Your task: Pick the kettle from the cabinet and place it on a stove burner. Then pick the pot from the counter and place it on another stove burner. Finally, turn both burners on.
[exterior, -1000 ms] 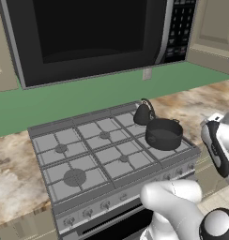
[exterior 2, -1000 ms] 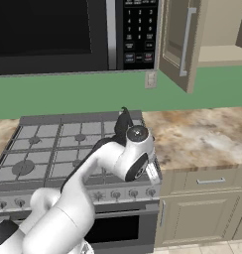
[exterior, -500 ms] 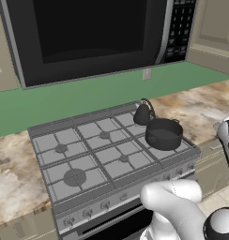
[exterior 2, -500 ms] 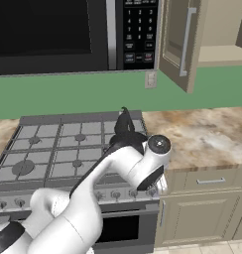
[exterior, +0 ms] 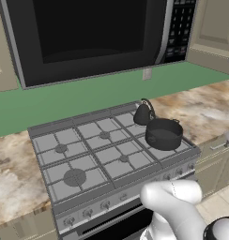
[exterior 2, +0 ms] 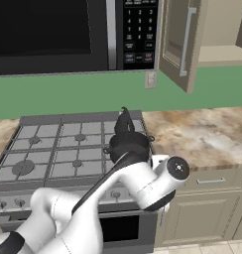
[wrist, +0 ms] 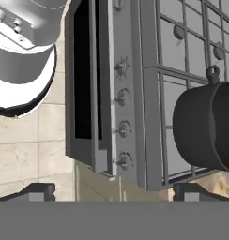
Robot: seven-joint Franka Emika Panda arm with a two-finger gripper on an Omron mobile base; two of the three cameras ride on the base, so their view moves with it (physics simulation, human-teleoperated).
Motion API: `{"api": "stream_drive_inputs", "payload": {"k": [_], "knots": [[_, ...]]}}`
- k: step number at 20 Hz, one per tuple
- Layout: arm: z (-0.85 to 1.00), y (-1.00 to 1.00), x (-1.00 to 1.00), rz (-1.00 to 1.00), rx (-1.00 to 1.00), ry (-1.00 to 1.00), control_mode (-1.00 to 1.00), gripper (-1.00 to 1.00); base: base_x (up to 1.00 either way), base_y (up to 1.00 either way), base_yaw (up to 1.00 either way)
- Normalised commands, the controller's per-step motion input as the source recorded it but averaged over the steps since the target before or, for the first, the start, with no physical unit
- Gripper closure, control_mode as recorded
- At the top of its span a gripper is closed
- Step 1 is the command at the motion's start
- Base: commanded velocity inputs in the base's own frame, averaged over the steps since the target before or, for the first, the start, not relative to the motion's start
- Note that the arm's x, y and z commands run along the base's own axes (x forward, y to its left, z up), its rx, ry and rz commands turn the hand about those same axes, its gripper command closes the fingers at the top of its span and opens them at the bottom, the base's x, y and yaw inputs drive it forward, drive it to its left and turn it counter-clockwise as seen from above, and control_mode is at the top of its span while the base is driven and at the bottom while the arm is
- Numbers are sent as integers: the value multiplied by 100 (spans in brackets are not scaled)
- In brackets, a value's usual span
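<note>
The small black cone-shaped kettle (exterior: 142,113) stands on the silver gas range (exterior: 88,161) at its back right corner, and the wide dark-grey round pot (exterior: 164,133) sits on the front right grate — just in front of the kettle. The pincer (wrist: 111,190) hangs open in front of the drawers just right of the range, its dark fingertips (wrist: 37,191) apart near the row of small silver knobs (wrist: 121,127) — gripping nothing.

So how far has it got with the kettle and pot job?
Both look placed: the kettle sits on a back burner and the pot on the one in front of it. The open tool hangs empty near the stove's front knobs. Turning both burners on is left.
</note>
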Motion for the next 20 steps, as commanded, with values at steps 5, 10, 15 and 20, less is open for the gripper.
{"api": "stream_drive_inputs", "payload": {"k": [5, 10, 15, 20], "knots": [[-10, 0, -36, -1, 20, 0, -100, -100, 0, 0, 0], [-4, 0, -27, -2, 21, 0, -100, -100, 0, 0, 0], [-5, 10, -6, 0, 11, 12, -100, -100, 0, 0, 0], [-10, 24, 0, -3, 14, 9, -100, -100, 0, 0, 0]]}}
